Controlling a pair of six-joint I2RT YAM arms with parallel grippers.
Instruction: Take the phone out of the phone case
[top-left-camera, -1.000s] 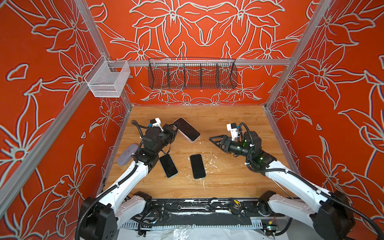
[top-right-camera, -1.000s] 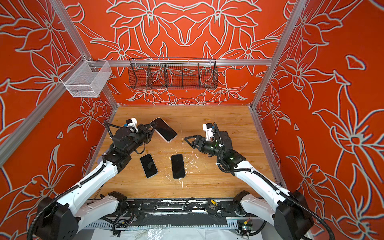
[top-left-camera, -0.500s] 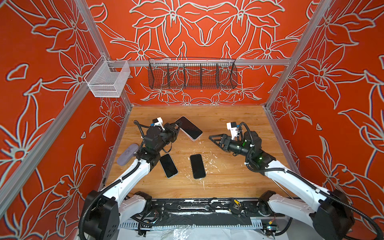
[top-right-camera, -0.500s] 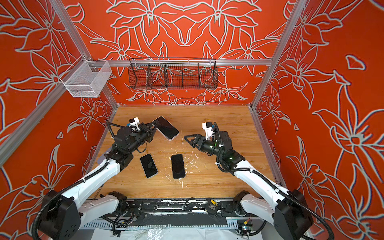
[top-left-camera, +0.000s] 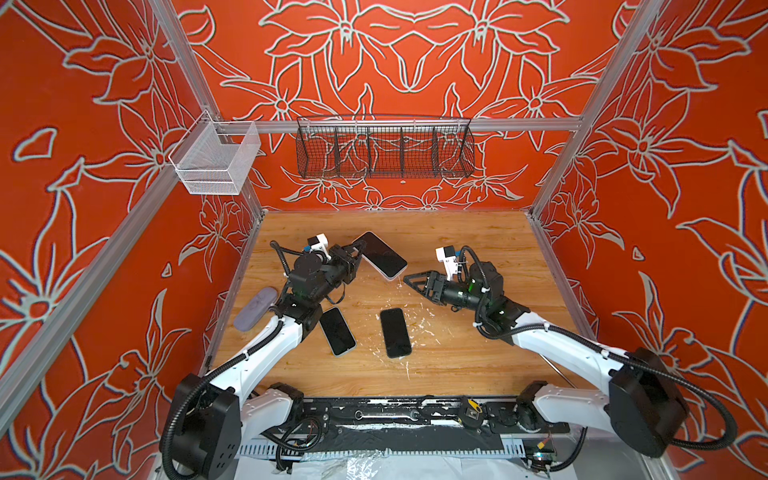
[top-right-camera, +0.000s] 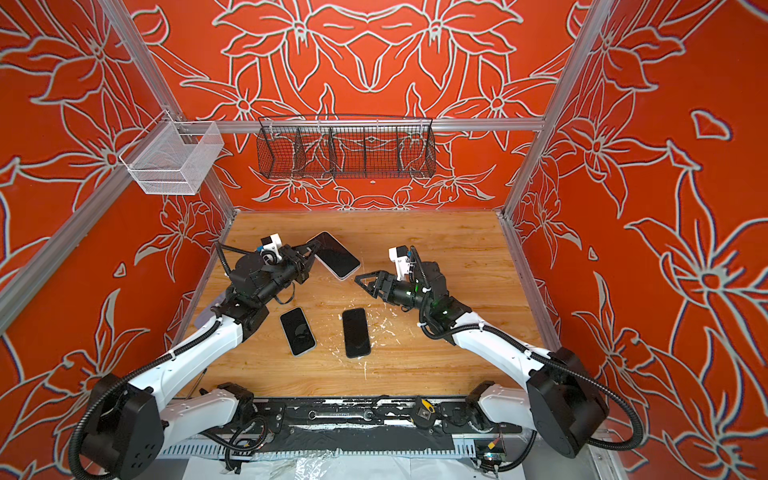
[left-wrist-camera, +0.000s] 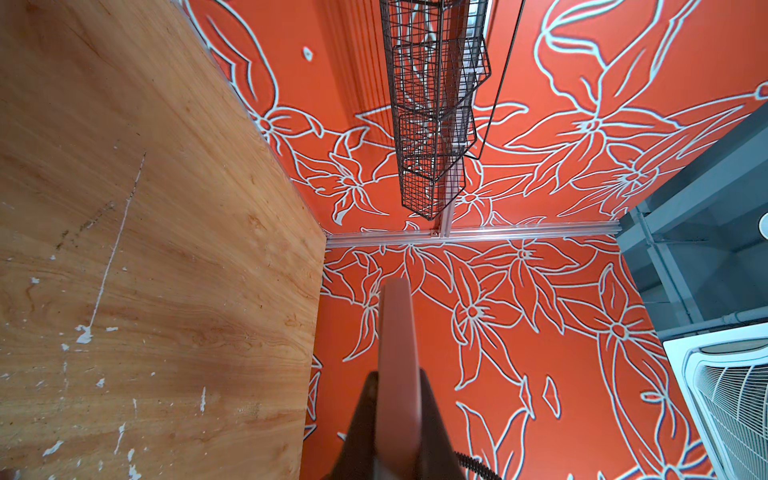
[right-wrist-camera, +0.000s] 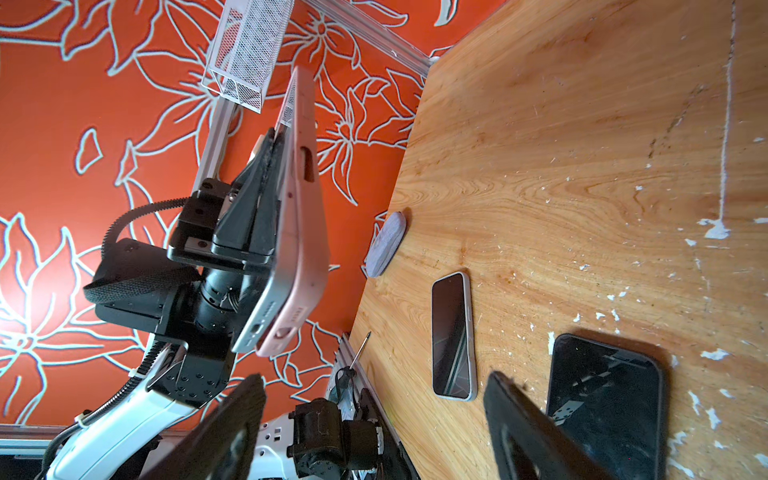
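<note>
The phone in its pink phone case (top-left-camera: 380, 253) (top-right-camera: 334, 254) hangs tilted above the back left of the table, screen up. My left gripper (top-left-camera: 354, 254) (top-right-camera: 309, 252) is shut on its left edge. In the right wrist view the pink case (right-wrist-camera: 301, 216) stands edge-on, with the grey phone edge (right-wrist-camera: 259, 320) showing beside it at the near end. The left wrist view shows the case edge (left-wrist-camera: 397, 332) clamped in the left gripper (left-wrist-camera: 397, 382). My right gripper (top-left-camera: 409, 279) (top-right-camera: 360, 279) (right-wrist-camera: 374, 399) is open and holds nothing, just right of the phone's lower corner.
Two bare dark phones (top-left-camera: 337, 331) (top-left-camera: 395, 332) lie flat on the wooden table (top-left-camera: 478, 357) below the grippers. A lilac case (top-left-camera: 255, 308) leans at the table's left edge. A black wire basket (top-left-camera: 384, 151) and a white mesh basket (top-left-camera: 216, 160) hang on the walls.
The left gripper has carried the cased phone slightly right toward the middle. The right gripper has moved left toward it, and its jaws have narrowed a little.
</note>
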